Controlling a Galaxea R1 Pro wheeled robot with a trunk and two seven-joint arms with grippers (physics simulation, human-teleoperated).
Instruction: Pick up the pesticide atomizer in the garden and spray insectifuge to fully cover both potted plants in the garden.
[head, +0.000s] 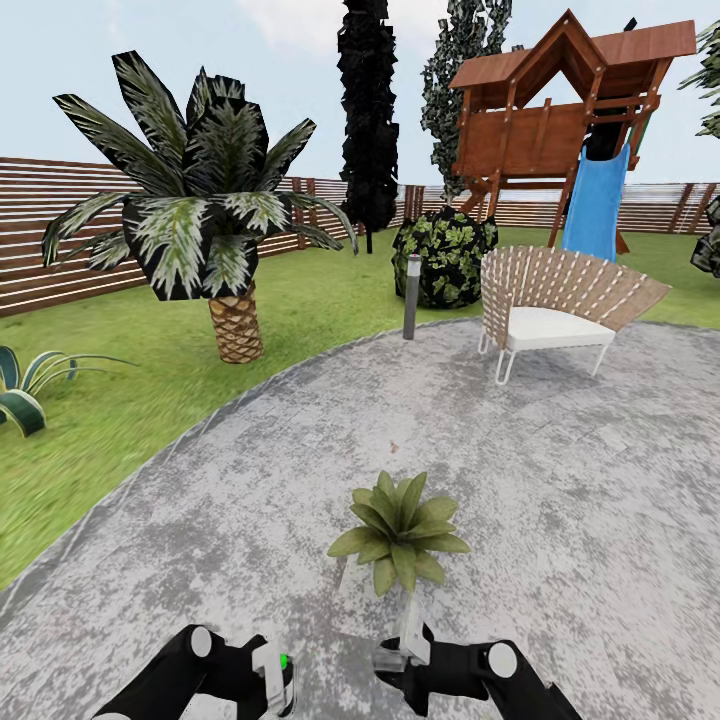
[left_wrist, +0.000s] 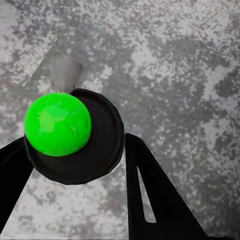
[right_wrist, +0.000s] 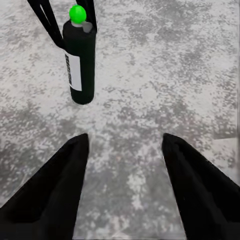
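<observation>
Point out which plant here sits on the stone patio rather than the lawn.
The small potted plant just ahead of both grippers; the palm, striped agave and round bush all stand on grass.

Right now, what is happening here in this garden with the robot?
The robot stands on the round grey mottled stone patio, facing a low potted plant with broad pointed green leaves. Its left gripper holds the pesticide atomizer, a dark bottle with a bright green top, upright between its fingers. The right gripper is open and holds nothing, hanging over the stone. No spray can be seen, and the bottle sits low beside the plant. Behind are a white woven chair and a palm.
</observation>
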